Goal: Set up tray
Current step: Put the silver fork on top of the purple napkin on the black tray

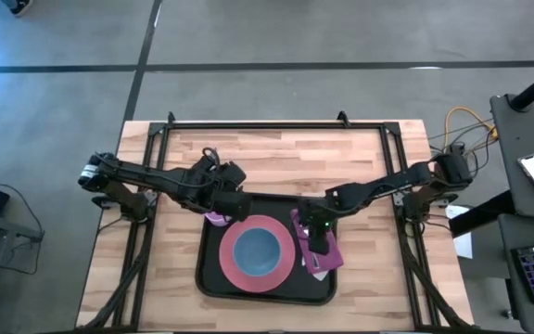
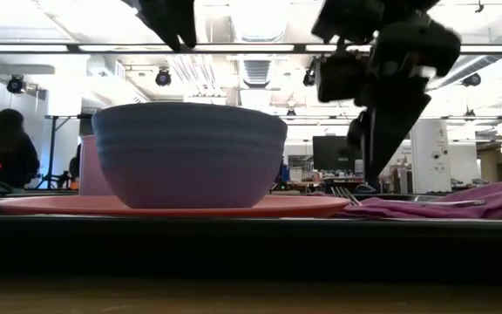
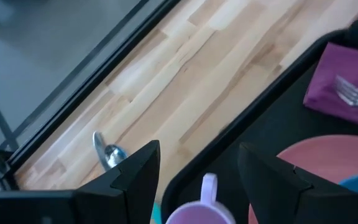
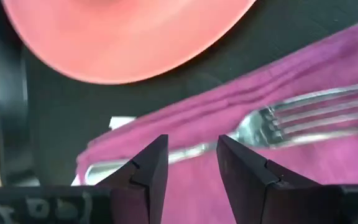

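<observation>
Tray (image 1: pixel 213 278) sits on bench (image 1: pixel 276 153), front centre; plate (image 1: pixel 286 265) in tray w/ bowl (image 1: pixel 254 250) on it. Napkin (image 1: pixel 330 249) right of plate; fork (image 4: pixel 303 118) on napkin; mug (image 3: pixel 199 213) at tray's back-left; spoon (image 3: pixel 106 152) on bench beside tray.

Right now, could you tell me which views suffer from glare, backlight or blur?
Low view: bright ceiling lights backlight the bowl and turn the arms into silhouettes. Right wrist view: fork and napkin are soft, too close. High view: evenly lit, no glare on the tray.
</observation>
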`<action>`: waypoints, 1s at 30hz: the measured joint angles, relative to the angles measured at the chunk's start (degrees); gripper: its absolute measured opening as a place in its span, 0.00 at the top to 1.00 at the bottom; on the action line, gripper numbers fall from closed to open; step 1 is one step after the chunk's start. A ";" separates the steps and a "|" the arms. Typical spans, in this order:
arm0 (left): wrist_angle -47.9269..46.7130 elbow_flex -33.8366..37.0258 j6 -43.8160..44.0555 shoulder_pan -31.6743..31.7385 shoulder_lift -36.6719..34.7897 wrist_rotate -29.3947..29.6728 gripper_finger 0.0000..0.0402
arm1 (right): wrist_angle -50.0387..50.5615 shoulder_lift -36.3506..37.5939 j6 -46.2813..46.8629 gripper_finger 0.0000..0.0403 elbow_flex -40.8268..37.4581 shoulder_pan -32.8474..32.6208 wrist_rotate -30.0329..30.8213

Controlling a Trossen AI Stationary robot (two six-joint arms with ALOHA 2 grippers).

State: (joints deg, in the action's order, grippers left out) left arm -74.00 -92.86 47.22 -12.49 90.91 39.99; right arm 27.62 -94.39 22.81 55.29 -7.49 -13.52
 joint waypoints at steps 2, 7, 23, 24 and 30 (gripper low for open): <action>-1.13 0.00 0.89 -0.54 0.00 0.02 0.51 | 2.75 1.05 -0.13 0.68 0.33 -0.76 0.08; -3.65 0.40 3.49 -1.82 -0.02 0.07 0.51 | 5.85 2.02 0.61 0.68 0.60 -5.64 -0.24; -6.62 22.83 35.23 -19.47 -13.08 -12.69 0.51 | 1.66 0.39 11.67 0.68 0.55 -18.51 4.86; -5.04 24.72 37.37 -21.63 -14.31 -13.77 0.51 | 1.26 0.39 12.49 0.68 0.55 -18.57 4.98; 10.48 36.72 46.78 -32.57 -18.15 -16.03 0.51 | -0.02 0.42 13.57 0.68 1.13 -18.93 5.16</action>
State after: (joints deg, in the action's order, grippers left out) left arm -63.52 -56.14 94.00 -45.06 72.76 23.96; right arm 27.59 -93.97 36.38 56.42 -26.41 -8.36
